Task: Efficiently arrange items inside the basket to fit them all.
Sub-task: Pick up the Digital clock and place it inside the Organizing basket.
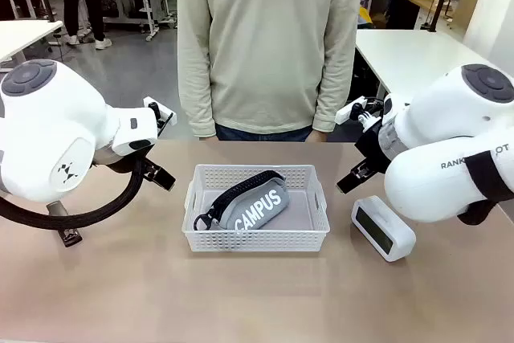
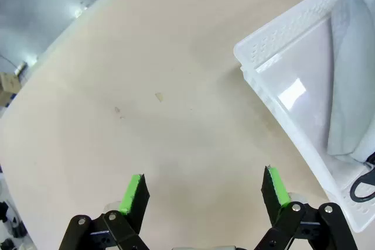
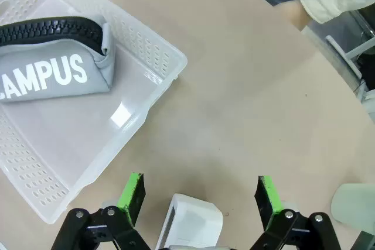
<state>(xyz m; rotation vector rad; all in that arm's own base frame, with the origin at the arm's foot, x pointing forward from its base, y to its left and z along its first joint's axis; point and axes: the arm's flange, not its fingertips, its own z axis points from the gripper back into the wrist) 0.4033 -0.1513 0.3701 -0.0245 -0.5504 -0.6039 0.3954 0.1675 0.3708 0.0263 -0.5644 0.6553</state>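
Observation:
The white lattice basket (image 1: 255,239) stands mid-table with the grey "CAMPUS" pouch (image 1: 253,203) lying slanted in its left half. To the basket's right a white rounded box with a screen (image 1: 383,228) lies on the table. My left gripper (image 2: 204,190) hangs open over bare tabletop, with the basket's corner (image 2: 275,42) and the pouch (image 2: 351,74) to one side. My right gripper (image 3: 199,194) is open just above the white box (image 3: 190,222), beside the basket (image 3: 157,89) and pouch (image 3: 55,67). A pale green cup (image 3: 354,204) shows at the picture's edge.
A person in a light sweater (image 1: 269,46) stands at the far edge, one hand (image 3: 293,13) resting near the table. Both bulky white arms flank the basket. Bare tabletop stretches in front of the basket and to its left.

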